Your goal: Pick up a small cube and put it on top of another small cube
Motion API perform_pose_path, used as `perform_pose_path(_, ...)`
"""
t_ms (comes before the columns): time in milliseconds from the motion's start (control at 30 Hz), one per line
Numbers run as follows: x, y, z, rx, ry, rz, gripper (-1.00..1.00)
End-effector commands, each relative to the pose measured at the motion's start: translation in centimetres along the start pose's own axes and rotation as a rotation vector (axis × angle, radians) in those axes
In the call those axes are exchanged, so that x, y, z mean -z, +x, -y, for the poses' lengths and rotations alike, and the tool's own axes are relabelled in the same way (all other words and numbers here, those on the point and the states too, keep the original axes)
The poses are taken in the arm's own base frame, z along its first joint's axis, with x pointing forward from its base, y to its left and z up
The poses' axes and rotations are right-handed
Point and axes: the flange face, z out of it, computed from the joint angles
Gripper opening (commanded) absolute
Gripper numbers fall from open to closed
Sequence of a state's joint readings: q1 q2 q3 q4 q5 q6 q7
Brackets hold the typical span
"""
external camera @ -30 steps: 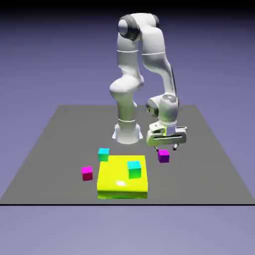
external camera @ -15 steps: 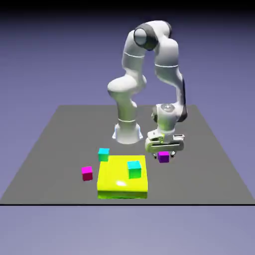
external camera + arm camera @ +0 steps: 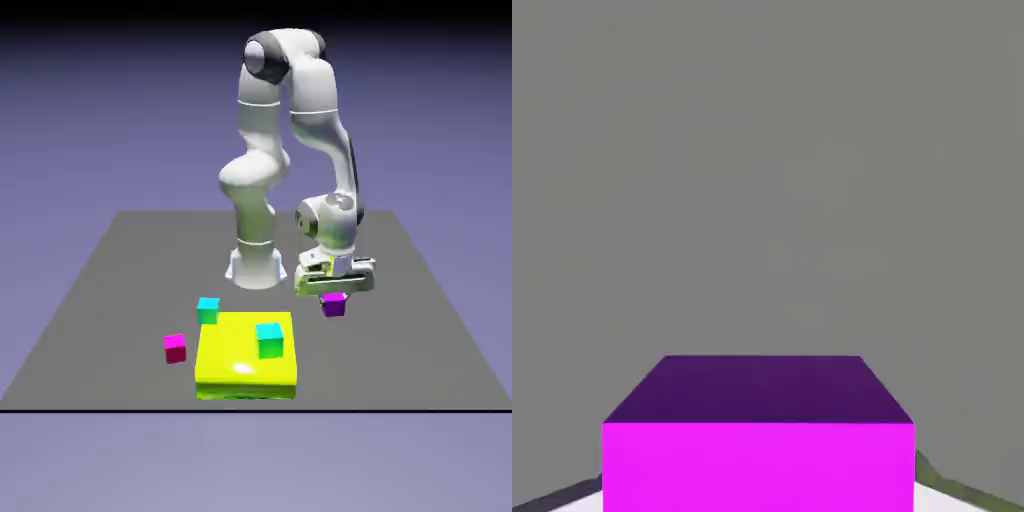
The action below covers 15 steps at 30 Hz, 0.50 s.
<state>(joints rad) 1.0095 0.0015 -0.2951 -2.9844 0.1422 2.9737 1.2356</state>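
Since a second ago the claw (image 3: 334, 296) has closed on the small purple cube (image 3: 333, 306), seemingly just clear of the grey table (image 3: 120, 290).

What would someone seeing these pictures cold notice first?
Probably the white arm bent over the grey table, its gripper shut on the small purple cube, which fills the bottom of the hand view. Next, the bright yellow slab near the table's front edge, with one teal cube on top, another at its far left corner and a pink cube on its left.
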Motion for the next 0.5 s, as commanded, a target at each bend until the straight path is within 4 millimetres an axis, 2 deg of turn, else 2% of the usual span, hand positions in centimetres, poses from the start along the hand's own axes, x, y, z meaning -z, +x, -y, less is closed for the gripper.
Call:
perform_pose_path(0, 0.3, -0.1, -0.1, 0.003, -0.002, 0.000, -1.00)
perform_pose_path(300, 1.9, -0.6, -1.0, -0.001, -0.012, -0.007, -1.00)
perform_pose_path(467, 3.7, 3.7, 1.0, -0.019, -0.014, -0.024, -1.00)
